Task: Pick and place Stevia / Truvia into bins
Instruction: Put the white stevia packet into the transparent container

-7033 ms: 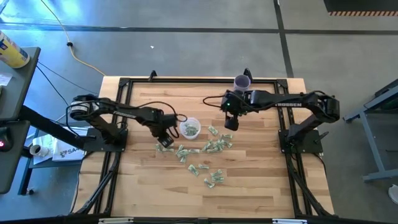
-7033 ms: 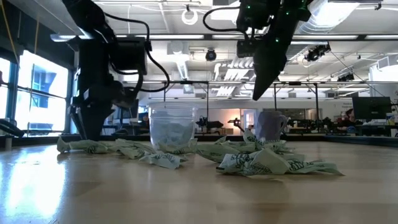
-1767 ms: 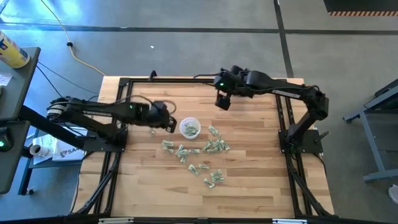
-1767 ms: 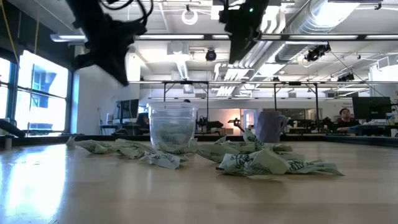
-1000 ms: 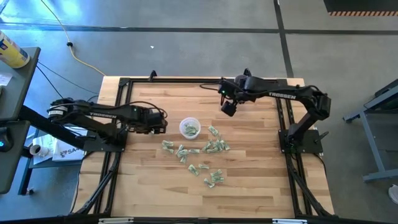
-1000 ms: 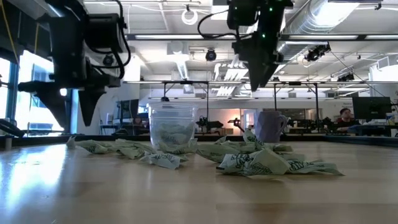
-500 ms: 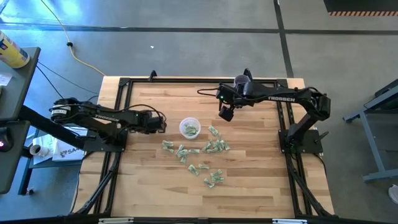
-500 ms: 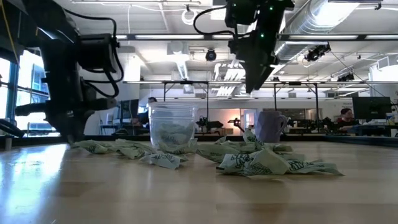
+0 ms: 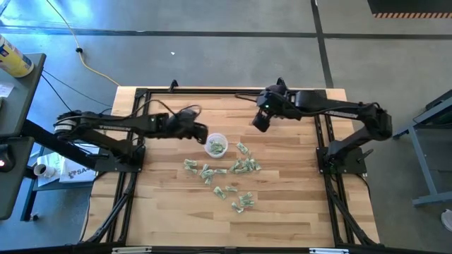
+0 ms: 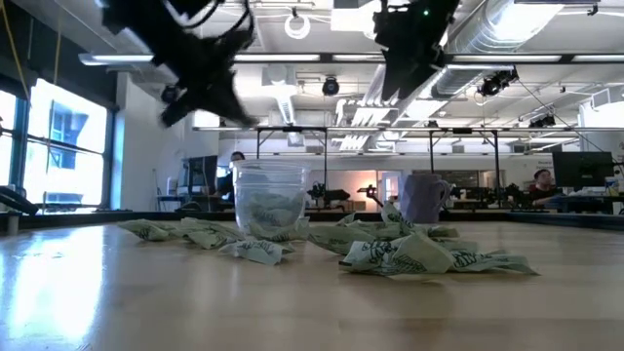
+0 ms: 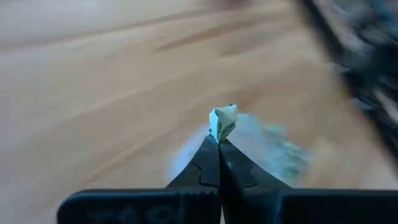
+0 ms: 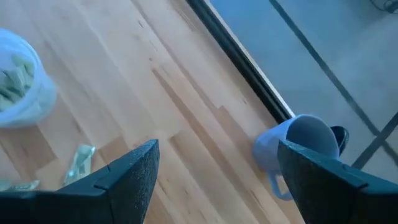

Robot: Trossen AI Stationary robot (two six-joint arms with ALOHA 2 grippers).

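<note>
Two dark arms are seen from the high view over a wooden table. The left gripper is held just beside a small round cup, on the cup's left, while the right gripper is held well apart from it, toward the far right. Many green and white packets are scattered on the table on the near side of the cup, and some are seen inside the cup.

From the low view, the cup is shown standing upright among crumpled packets, and the left gripper is raised above the table to the cup's left. A purple mug is seen behind the pile.

From the left wrist view, the jaws are pressed together on one folded packet, which is pinched at their tips above the table.

From the right wrist view, the jaws are spread wide with nothing between them; the cup, a loose packet and the mug are seen below.
</note>
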